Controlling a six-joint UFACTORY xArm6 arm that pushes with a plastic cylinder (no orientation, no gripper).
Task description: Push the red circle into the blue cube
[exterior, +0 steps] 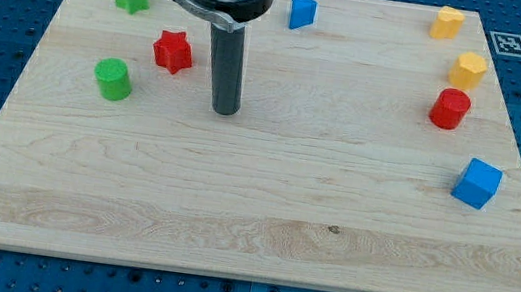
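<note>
My tip (pixel 225 111) stands well left of the red circle (pixel 450 108), blue cube (pixel 477 184) below it.

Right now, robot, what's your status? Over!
My tip sits left of centre, touching no block. Red circle far right, apart from blue cube below it. Nothing between them. Over.
</note>
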